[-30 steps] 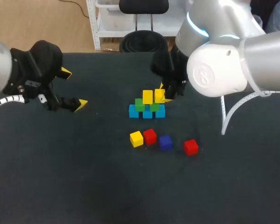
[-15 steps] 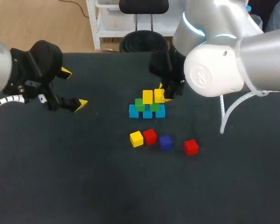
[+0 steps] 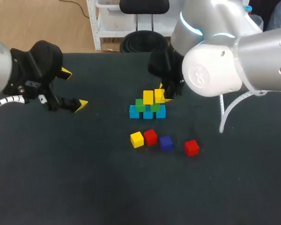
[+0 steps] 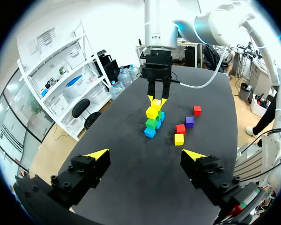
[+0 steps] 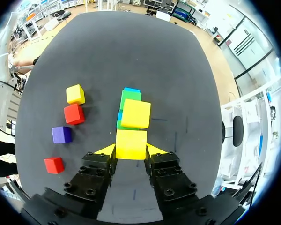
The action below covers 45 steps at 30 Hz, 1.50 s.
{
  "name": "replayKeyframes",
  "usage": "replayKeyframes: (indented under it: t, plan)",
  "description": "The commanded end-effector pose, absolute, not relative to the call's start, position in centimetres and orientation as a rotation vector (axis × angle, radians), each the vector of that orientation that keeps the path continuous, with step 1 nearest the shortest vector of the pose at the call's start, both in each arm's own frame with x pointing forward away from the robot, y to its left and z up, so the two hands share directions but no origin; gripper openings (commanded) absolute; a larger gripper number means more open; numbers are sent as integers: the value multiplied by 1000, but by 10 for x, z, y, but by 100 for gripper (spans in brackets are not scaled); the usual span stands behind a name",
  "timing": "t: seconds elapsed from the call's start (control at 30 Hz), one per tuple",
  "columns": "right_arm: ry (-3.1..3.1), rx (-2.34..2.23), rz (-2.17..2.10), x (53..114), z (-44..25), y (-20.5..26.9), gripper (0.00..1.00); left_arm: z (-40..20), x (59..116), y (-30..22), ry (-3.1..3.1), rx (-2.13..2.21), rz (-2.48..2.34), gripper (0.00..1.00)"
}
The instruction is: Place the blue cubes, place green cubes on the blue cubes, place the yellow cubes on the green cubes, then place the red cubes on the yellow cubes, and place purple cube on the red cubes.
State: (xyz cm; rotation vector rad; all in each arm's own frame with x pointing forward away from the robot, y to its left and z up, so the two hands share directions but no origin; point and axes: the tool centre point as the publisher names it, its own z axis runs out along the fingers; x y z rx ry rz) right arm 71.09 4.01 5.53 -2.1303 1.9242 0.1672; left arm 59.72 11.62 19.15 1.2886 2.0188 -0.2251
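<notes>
While the left claw (image 3: 73, 89) hangs over the left part of the dark tabletop (image 3: 84, 183) with its yellow-tipped fingers spread wide and nothing between them, the right claw (image 5: 130, 149) is down at the cube pile in the middle, clamped on the gripped yellow cube (image 5: 131, 143). In its own wrist view both yellow tips sit flush against the cube's two sides. That cube is plain bright yellow with clean square faces. In the head view it's at the top right of the pile, over the right green cube (image 3: 155, 107), though I can't tell if it's actually resting on the green or just above it. Just beside it is the stacked yellow cube (image 3: 148, 97), which sits across both green cubes (image 3: 140, 105). Both greens ride on a row of three light blue cubes (image 3: 147, 114) packed side by side, so the whole thing looks like a stubby little wall, three levels high. Nearer the robot, loose on the tabletop, there's a ragged line of leftovers. A loose yellow cube (image 3: 136, 139) is right up against a red cube (image 3: 150, 137), and the purple cube (image 3: 166, 143) is just beside that. A second red cube (image 3: 191, 147) sits off on its own further right. They all look like the same kind of small solid-colour block. The left claw is well apart from every one of them.
</notes>
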Motion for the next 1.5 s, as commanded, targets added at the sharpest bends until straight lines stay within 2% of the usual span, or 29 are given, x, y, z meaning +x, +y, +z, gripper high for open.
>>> replayKeyframes:
  t: [0.03,1.5]
  plan:
    - [1929,-2135,166,712,55,42,0,191,598,117,2014,1290,-229,100]
    - [1961,-2159,185,715,50,43,0,191,598,117,2014,1290,-229,100]
